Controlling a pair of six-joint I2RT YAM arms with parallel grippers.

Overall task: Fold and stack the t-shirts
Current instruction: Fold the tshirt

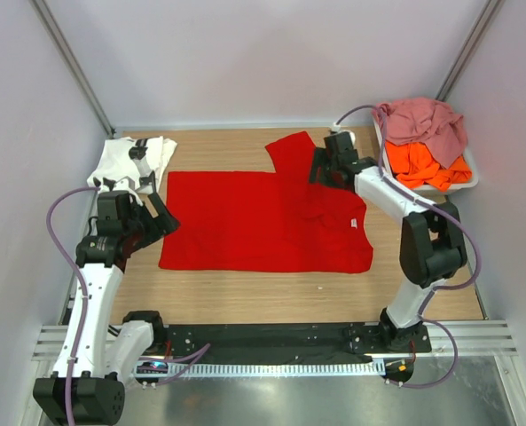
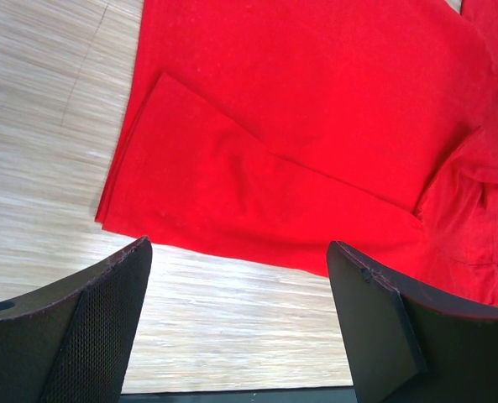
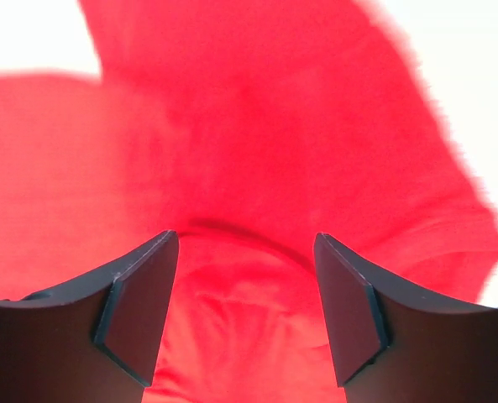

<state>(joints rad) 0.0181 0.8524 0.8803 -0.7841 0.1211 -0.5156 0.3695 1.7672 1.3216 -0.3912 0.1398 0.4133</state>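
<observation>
The red t-shirt [image 1: 263,220] lies spread flat in the middle of the table, one sleeve [image 1: 291,151] sticking out at the back. It also shows in the left wrist view [image 2: 316,126] and fills the right wrist view [image 3: 249,168]. My left gripper [image 1: 163,222] is open and empty just off the shirt's left edge; bare wood lies between its fingers [image 2: 89,336]. My right gripper [image 1: 323,167] is open, low over the shirt at the sleeve's base. A white printed t-shirt [image 1: 131,161] lies folded at the back left. The orange t-shirt [image 1: 427,167] and the pink t-shirt [image 1: 422,122] lie in the tray.
The pale plastic tray [image 1: 472,177] stands at the back right, against the wall. White walls close in the left, back and right sides. A black rail [image 1: 263,342] runs along the table's near edge.
</observation>
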